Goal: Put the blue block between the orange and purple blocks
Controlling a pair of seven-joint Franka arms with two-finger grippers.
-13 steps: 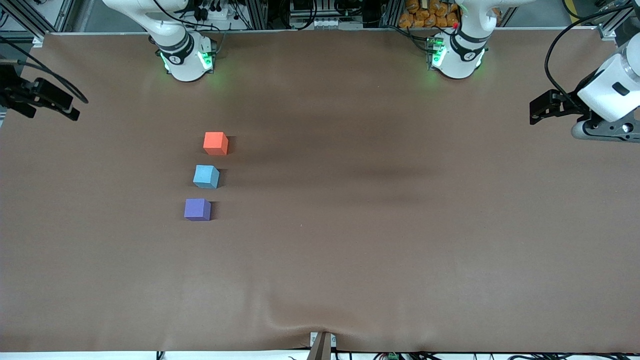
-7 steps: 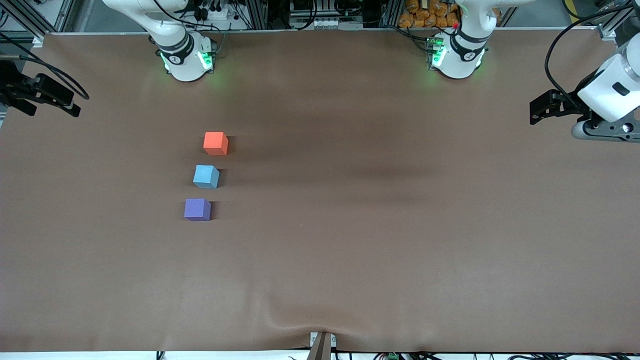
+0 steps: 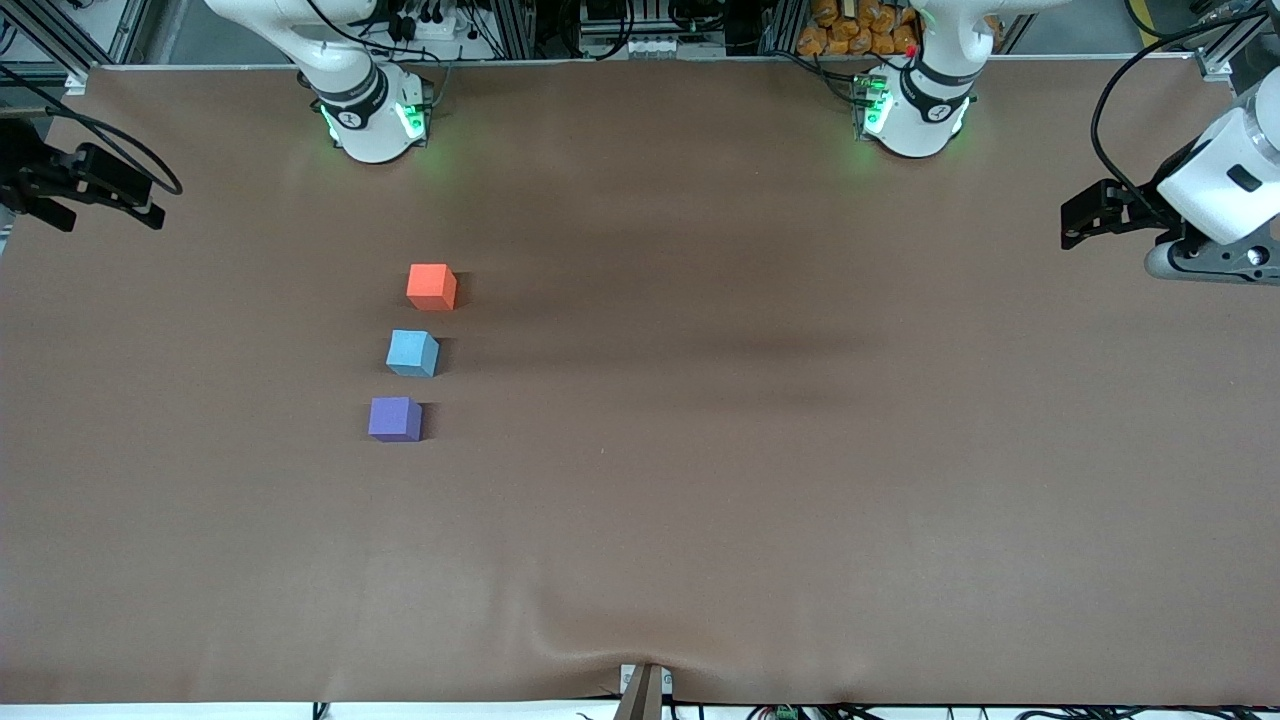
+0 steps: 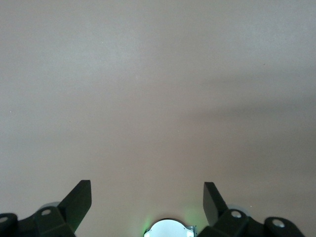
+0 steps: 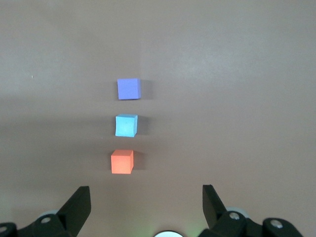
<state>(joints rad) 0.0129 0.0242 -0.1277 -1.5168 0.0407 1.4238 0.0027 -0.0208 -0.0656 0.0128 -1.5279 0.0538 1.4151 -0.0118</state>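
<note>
Three small cubes stand in a row on the brown table, toward the right arm's end. The orange block (image 3: 431, 286) is farthest from the front camera and the purple block (image 3: 394, 418) is nearest. The blue block (image 3: 412, 352) sits between them, slightly turned, with a small gap on each side. The right wrist view shows the same row: orange block (image 5: 122, 162), blue block (image 5: 126, 125), purple block (image 5: 129, 89). My right gripper (image 3: 150, 205) hangs open and empty over its end of the table, far from the cubes; its own view shows the right gripper (image 5: 146, 200) the same. My left gripper (image 3: 1072, 225) waits open over the other end, and the left gripper (image 4: 147, 197) sees only bare table.
The brown table cover (image 3: 700, 480) has a wrinkle at its edge nearest the front camera. Both arm bases (image 3: 370, 120) stand along the edge farthest from that camera, with cables and frames past it.
My right gripper has drifted slightly toward the bases' edge at its end of the table. The cubes and the left arm have not moved.
</note>
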